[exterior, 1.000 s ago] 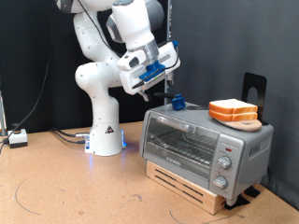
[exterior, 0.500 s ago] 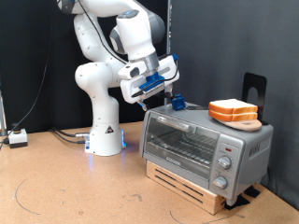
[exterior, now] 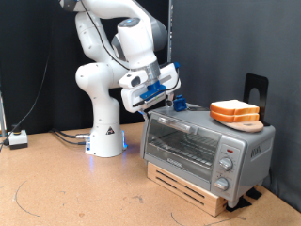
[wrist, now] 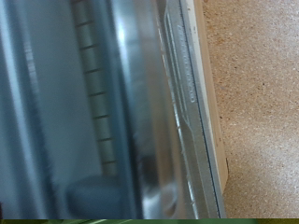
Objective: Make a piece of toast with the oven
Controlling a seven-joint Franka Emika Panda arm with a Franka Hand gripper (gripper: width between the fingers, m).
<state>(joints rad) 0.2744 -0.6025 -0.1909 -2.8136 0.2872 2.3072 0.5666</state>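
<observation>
— Starting nearest the camera, what stands on the brown tabletop [exterior: 66, 193]?

— The oven [exterior: 207, 151], a silver countertop toaster oven resting on a pale wooden pallet [exterior: 193, 188]. Its glass door is shut, the wire rack shows behind the glass, and two knobs run down the panel at the exterior view's right.

— And the bread?

— On top of the oven, toward its right end, a round wooden board [exterior: 241, 123] carries the piece of toast [exterior: 234, 110], stacked on a second slice like it. Near the oven's top left corner sits a small blue block [exterior: 179, 104].

— Where is the gripper?

— The gripper [exterior: 161, 95] hangs just above the oven's upper left corner, beside the blue block. Nothing shows between its fingers; they are parted wide. The wrist view is blurred, filled by the oven's metal edge [wrist: 182, 103] and glass.

— Behind that?

— The white arm's base [exterior: 105, 137] stands behind the oven, at the exterior view's left.
</observation>
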